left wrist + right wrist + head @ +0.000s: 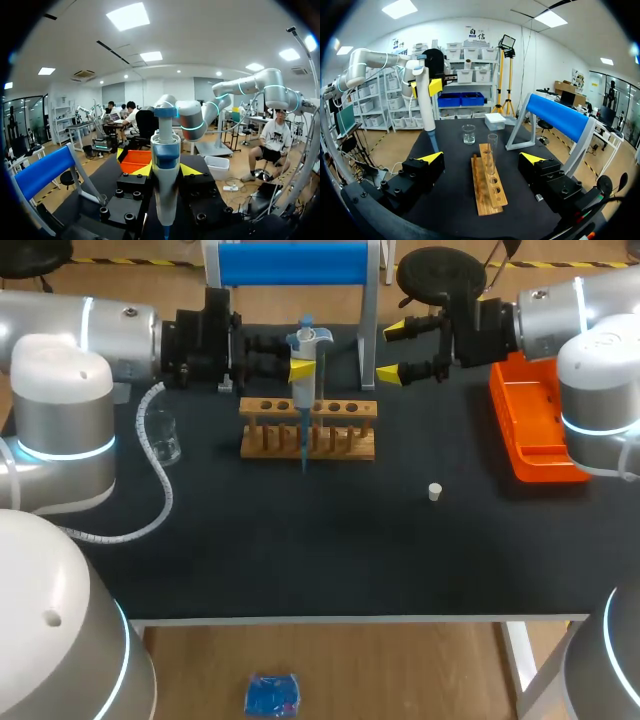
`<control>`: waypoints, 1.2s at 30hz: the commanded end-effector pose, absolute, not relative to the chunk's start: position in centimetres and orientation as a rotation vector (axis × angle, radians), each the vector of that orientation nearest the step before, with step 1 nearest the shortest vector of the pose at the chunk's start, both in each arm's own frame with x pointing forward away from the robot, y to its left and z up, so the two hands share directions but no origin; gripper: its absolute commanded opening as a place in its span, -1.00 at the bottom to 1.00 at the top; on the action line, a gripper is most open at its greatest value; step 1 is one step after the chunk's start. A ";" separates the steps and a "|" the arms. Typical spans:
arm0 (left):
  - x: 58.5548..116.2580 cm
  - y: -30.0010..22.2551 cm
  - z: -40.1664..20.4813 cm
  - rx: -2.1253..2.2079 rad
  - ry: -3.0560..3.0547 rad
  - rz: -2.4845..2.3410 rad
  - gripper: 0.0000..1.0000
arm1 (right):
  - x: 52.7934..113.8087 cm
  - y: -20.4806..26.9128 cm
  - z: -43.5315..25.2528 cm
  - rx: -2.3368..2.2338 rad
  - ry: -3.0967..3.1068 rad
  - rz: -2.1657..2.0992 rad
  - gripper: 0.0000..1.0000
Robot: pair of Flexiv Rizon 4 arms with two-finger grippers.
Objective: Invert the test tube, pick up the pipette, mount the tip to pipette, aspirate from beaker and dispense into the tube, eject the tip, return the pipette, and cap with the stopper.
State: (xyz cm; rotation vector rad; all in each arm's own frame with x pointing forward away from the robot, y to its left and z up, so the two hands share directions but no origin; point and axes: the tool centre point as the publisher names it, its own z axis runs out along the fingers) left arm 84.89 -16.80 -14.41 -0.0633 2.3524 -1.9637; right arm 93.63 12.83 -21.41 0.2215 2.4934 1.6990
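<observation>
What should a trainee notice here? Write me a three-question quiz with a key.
1. True or false: the right gripper is shut on the stopper.
2. What holds the pipette? A) left gripper B) right gripper C) nothing, it lies flat
3. Fill in: a clear test tube stands upright in the wooden ____.
Key: 1 false, it is open and the stopper lies alone on the table; 2 A; 3 rack.
</observation>
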 end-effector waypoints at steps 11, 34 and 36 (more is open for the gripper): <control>84.9 -16.7 -14.4 -0.061 2.354 -1.964 -1.00 | 88.2 10.4 -18.7 0.084 2.432 1.812 1.00; 84.9 -16.7 -14.4 -0.061 2.354 -1.964 -1.00 | 83.3 23.0 -19.3 -0.169 2.205 2.235 1.00; 84.9 -16.7 -14.4 -0.061 2.354 -1.964 -1.00 | 83.6 23.9 -19.3 -0.139 2.238 2.228 1.00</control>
